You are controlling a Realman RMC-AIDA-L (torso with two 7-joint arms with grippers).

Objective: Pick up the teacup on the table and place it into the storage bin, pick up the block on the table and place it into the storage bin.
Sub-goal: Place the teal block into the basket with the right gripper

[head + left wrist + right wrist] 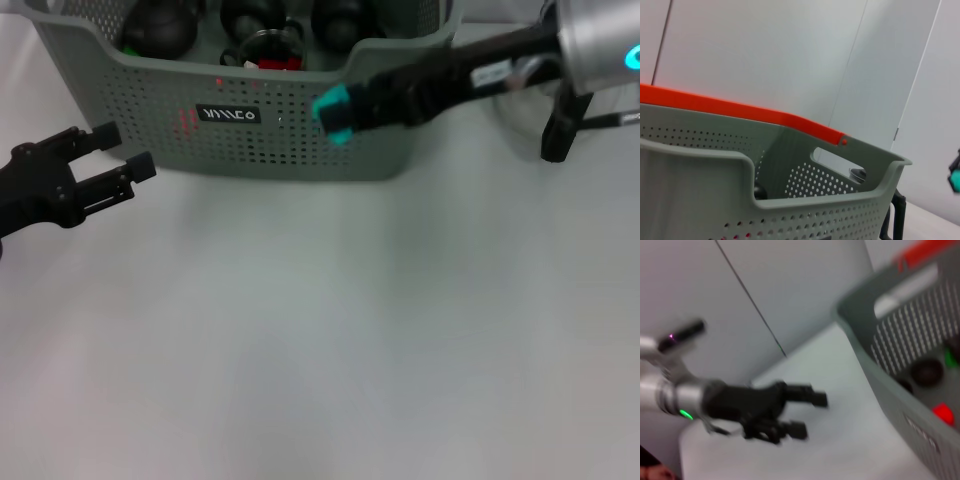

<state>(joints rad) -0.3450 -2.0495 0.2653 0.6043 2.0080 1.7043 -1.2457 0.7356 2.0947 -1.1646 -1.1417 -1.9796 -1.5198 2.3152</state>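
Looking down through the head camera, I am seeing the large grey-green perforated plastic storage bin (pixel 300 120) sitting at the far side of the white table (pixel 320 340), its small black label with white lettering (pixel 228 115) facing me. Several dark rounded items (pixel 160 28) are lying inside it, along with something small and red (pixel 280 62); I cannot make out a teacup among them. My right gripper (pixel 333 112) is reaching in from the right, hanging just in front of the bin's front wall near the rim, and its black fingers are holding a small turquoise block (pixel 331 104). My left gripper (pixel 125 150) is hovering low at the left edge, apart from the bin, with its two fingers spread and nothing between them.

Switching to the left wrist camera, I am viewing the bin's dipped front rim (pixel 747 165) from close up, with an orange strip (pixel 740 109) running behind its far wall. The turquoise block (pixel 955 175) is peeking in at the frame's edge.

Through the right wrist camera, I am seeing the left gripper (pixel 807 412) across the table with its fingers parted, and the bin's corner (pixel 875 340) beside it, a red spot (pixel 942 412) showing inside.
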